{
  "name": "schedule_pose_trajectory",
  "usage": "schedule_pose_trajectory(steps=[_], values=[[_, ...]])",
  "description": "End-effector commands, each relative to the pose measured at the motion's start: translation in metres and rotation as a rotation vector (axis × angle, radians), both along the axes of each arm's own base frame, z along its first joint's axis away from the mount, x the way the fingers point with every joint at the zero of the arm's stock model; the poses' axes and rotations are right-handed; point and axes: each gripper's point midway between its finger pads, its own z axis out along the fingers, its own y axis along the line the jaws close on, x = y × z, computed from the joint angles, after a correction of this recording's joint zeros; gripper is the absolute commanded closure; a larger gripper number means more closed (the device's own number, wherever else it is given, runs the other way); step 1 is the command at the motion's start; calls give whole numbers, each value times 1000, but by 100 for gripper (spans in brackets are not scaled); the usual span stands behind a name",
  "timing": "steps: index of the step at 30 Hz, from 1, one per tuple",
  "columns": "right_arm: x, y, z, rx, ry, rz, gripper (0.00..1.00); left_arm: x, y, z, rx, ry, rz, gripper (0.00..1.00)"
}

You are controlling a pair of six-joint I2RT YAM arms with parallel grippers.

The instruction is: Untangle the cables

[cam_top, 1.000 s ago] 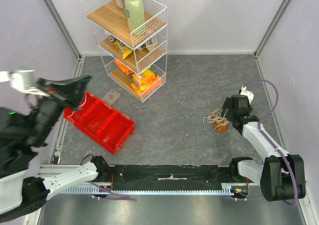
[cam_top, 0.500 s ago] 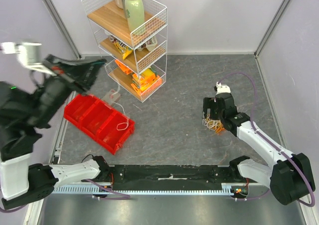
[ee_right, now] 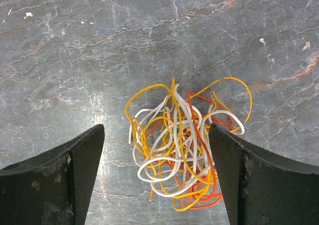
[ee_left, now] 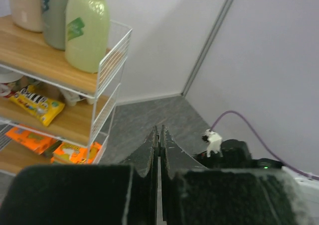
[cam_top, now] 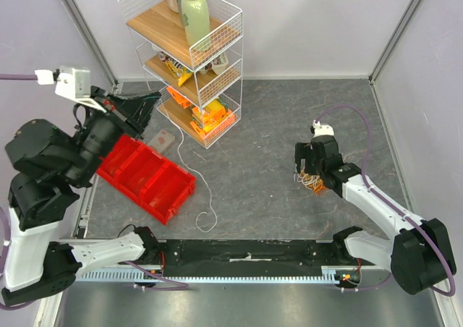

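I count one tangle of cables (ee_right: 182, 148) on the grey table (cam_top: 275, 117), right of centre. It is made of orange, yellow and white loops knotted together. One more thin white strand (cam_top: 197, 171) is apart from it. That strand runs from the left gripper's fingertips, past the red bin's corner, to a small curl close to the near edge.

I have two arms. The right gripper (ee_right: 155, 130) hangs directly over the tangle with its jaws spread wide. One finger sits on each side of the loops and neither touches them. The left gripper (ee_left: 159, 135) is raised high on the left with its fingers (ee_left: 149, 155) pressed together. They pinch the white strand.

One white wire rack (cam_top: 231, 23) stands at the back left. It has three wooden shelves. The top shelf holds three bottles, the nearest a pale green bottle (ee_left: 87, 28). Yellow snack packets (ee_left: 37, 105) lie on the middle shelf and orange packets (ee_left: 75, 153) on the lowest. One divided red bin (cam_top: 137, 169) sits below the left arm, with a small flat grey pad (cam_top: 165, 139) just beside it.
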Motion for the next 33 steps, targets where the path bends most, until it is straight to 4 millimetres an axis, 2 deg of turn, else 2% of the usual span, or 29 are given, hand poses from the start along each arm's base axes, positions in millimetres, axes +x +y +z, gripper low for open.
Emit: schedule_pose_trajectory(steps=[1, 3, 5, 10, 14, 17, 20, 24, 33], values=[[4, -3, 4, -8, -34, -3, 7, 11, 41, -2, 48, -35, 205, 98], [4, 0, 3, 3, -31, 3, 7, 13, 49, -3, 61, -38, 243, 98], [5, 2, 3, 11, -32, 5, 7, 11, 51, 6, 53, -68, 247, 98], [5, 2, 2, 13, -31, 3, 7, -7, 44, 59, 1, -168, 143, 98], [5, 4, 0, 17, -28, 6, 7, -24, 46, 102, -46, -268, 86, 98], [5, 5, -2, 23, -21, 11, 7, -29, 50, 121, -58, -319, 88, 98], [5, 6, -4, 20, -17, 14, 7, -28, 53, 129, -64, -345, 110, 98], [5, 5, -6, 16, -10, 14, 7, -10, 61, 118, 25, -334, 226, 98], [1, 2, -13, 1, 1, 15, 7, 29, 79, 33, 219, -221, 477, 98]])
